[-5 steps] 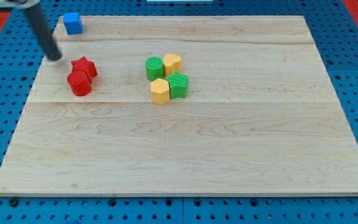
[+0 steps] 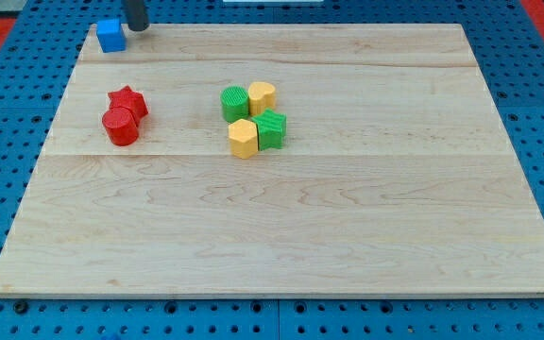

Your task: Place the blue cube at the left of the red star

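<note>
Blue cube (image 2: 110, 35) sits at the far top-left corner of the counter (image 2: 281, 227), right at its top edge. Our end effector is the bare rod, no jaws to part or close, so it clamps nothing; my tip (image 2: 138, 26) stands just beside the cube on the view's right, level with the cube's upper half. We cannot tell whether tip and cube touch or a sliver of gap remains. Only the rod's short lower stub shows, dark and close to upright, entering from the view's top edge; the arm above it is out of frame. Red star (image 2: 129, 100) lies well below the cube, toward the view's bottom and slightly to the right, with a red cylinder (image 2: 120, 126) touching it on its lower-left side. Cube is therefore above the star, not yet at its left. Near the counter's centre-top a cluster of four sits packed together: green block (image 2: 234, 102) and yellow block (image 2: 262, 96) above, yellow block (image 2: 243, 138) and green block (image 2: 271, 128) below, exact shapes hard to make out.
</note>
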Motion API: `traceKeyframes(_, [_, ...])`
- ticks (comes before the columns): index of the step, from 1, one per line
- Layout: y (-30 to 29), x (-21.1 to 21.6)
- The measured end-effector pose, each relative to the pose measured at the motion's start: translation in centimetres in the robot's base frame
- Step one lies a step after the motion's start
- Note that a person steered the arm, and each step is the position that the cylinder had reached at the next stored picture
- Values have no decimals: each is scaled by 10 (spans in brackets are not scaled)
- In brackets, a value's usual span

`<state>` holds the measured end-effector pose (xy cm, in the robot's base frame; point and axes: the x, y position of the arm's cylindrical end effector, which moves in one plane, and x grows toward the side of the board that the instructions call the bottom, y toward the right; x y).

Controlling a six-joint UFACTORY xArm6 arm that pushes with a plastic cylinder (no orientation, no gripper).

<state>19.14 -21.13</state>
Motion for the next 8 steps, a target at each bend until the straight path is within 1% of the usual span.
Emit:
traceKeyframes(3, [-52, 2])
traceKeyframes(4, [-43, 12])
traceKeyframes(5, [-47, 21])
traceKeyframes(6, [-71, 15])
traceKeyframes(7, [-75, 27])
traceKeyframes(8, [-66, 62])
